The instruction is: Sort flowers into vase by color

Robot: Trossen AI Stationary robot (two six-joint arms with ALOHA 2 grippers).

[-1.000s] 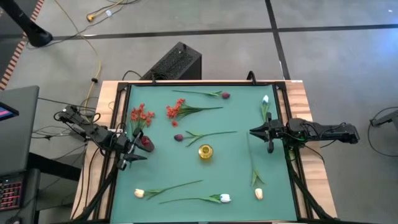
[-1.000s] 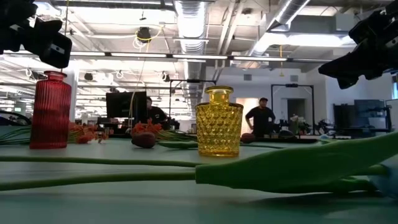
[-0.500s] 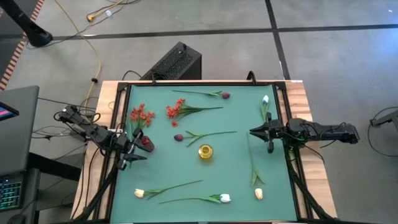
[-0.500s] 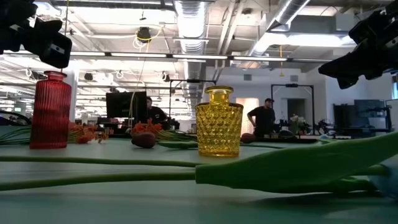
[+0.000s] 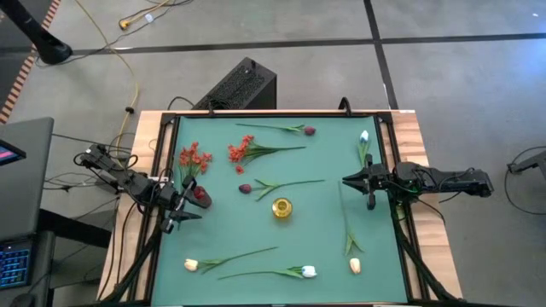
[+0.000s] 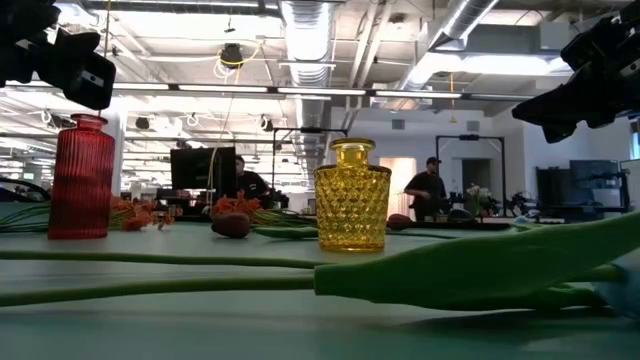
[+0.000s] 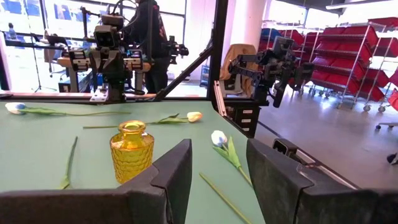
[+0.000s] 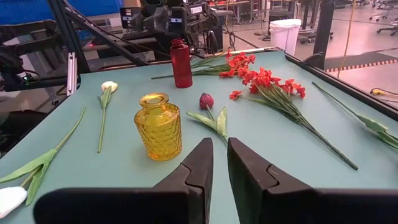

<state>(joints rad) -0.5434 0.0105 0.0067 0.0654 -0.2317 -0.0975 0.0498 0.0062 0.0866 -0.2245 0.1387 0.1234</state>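
Note:
Flowers lie flat and scattered on the green mat point(image 5: 324, 230). There are two red-orange clusters point(image 5: 194, 158) point(image 5: 241, 150), maroon buds point(image 5: 309, 130) point(image 5: 245, 188), a white tulip point(image 5: 364, 136) and cream tulips point(image 5: 191, 265) point(image 5: 309, 271) point(image 5: 355, 265). A yellow glass vase point(image 5: 281, 207) stands upright mid-mat. A red vase point(image 5: 200, 194) stands at the left, right by my left gripper point(image 7: 217, 162), which is open and holds nothing. My right gripper point(image 8: 220, 149) hovers over the mat's right edge, open by a narrow gap, also with nothing in it.
Black frame rails point(image 5: 166, 162) border the mat on its left, right and far sides. A black box point(image 5: 239, 85) sits on the floor beyond the far edge. The mat between the yellow vase and the near tulips is bare. People stand in the room behind.

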